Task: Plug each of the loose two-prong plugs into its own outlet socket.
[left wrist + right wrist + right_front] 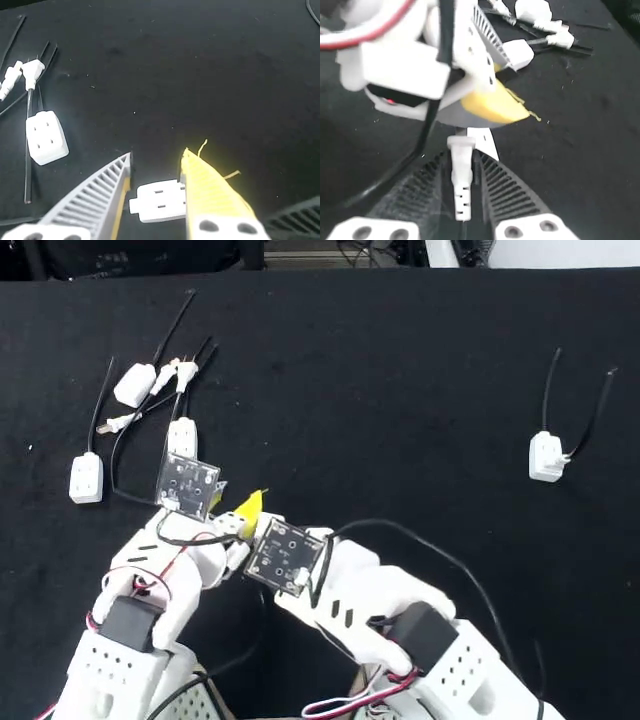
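Observation:
My left gripper [157, 152], with one grey and one yellow finger, is part open and empty low over the black table, a small white outlet socket below its fingers, slots facing the camera. In the right wrist view my right gripper [462, 155] is shut on a white two-prong plug [462, 180]. The plug's front end points at the socket [482, 141], which lies under the left arm's yellow finger [492, 106]. From above, both wrists meet near the table's front, the yellow finger [250, 506] beside the right arm's camera board [286, 552].
Another outlet [181, 435] and two loose plugs [183, 370] with black cords lie just beyond the left arm. Further outlets lie at the far left [86, 478] and back left [134, 385]. A corded outlet [546, 456] sits far right.

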Controlling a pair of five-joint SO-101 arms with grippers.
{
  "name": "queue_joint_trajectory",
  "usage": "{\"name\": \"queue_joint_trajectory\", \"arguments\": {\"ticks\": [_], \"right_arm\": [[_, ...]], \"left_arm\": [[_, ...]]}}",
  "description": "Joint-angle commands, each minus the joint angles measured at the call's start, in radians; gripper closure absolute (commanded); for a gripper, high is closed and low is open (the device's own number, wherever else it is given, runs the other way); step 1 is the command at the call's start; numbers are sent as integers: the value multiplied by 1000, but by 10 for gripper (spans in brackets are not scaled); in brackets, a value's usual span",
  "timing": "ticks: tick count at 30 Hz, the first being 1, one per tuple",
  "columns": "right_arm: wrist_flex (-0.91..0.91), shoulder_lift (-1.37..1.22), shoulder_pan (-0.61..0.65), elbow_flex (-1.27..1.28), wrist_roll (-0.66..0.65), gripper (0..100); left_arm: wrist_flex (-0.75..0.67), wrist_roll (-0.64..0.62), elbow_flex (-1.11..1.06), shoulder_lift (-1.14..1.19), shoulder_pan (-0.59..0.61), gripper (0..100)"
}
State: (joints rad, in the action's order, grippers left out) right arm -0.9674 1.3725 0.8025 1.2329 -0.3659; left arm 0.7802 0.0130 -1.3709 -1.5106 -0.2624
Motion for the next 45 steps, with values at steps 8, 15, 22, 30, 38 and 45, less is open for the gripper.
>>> {"name": "queue_joint_trajectory", "arguments": {"ticks": [8, 15, 22, 30, 38, 45], "right_arm": [[-20, 12, 8, -117, 37, 988], [-21, 12, -6, -117, 37, 988], [-18, 10, -46, -119, 40, 988], [-21, 8, -46, -110, 44, 988], [14, 8, -49, 4, 44, 988], [110, 2, -196, 65, 58, 988]], "left_arm": [[3, 28, 5, -12, 47, 832], [3, 29, 1, -12, 47, 833], [-12, 25, -19, -12, 47, 833], [-61, 26, -10, -12, 48, 833], [-71, 21, 102, -12, 176, 833], [17, 25, 104, -3, 292, 833]]}}
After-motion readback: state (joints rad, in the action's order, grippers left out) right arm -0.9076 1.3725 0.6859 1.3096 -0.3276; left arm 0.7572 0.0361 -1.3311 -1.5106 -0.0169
